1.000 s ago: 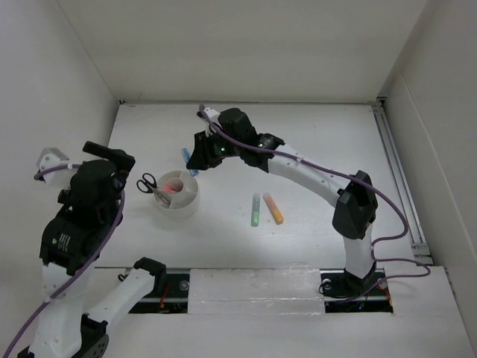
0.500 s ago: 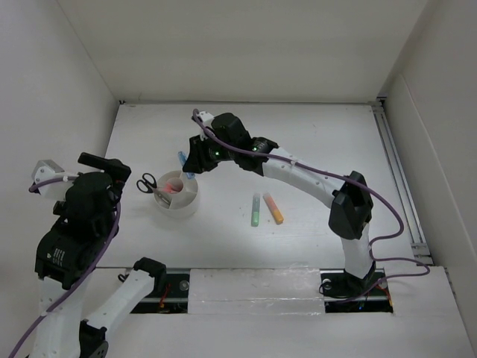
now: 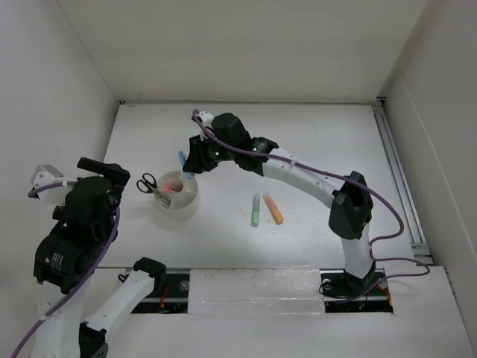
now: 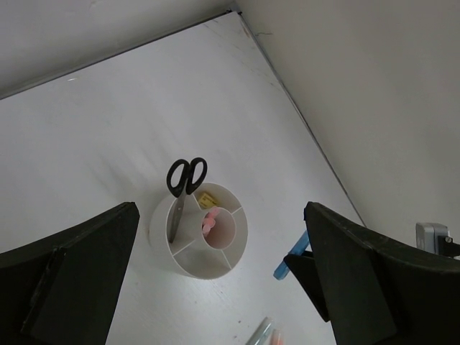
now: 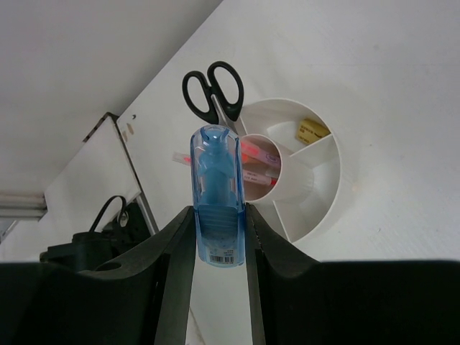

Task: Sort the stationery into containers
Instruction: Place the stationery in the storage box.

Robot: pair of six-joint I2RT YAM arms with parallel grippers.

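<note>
While the right gripper (image 5: 219,215) clamps the blue marker (image 5: 217,180) by its lower end, the marker stands upright between the fingers at the centre of the right wrist view, with the tub (image 5: 327,194) behind it to the right. Seen from the top, that gripper (image 3: 190,168) hangs at the tub's (image 3: 177,203) upper right edge, left of the frame's centre. Scissors (image 5: 213,85) stand in one wedge, their black handles out over the rim. Pink pens (image 5: 251,162) sit in the middle cup, and an eraser (image 5: 313,130) lies in another wedge. Green marker (image 3: 256,210) and orange marker (image 3: 273,209) lie side by side on the table (image 3: 313,134), right of the tub, near mid-frame. At the far left, the left gripper (image 4: 219,210) gapes wide and grips nothing, raised well above the table, its camera looking down on the tub.
</note>
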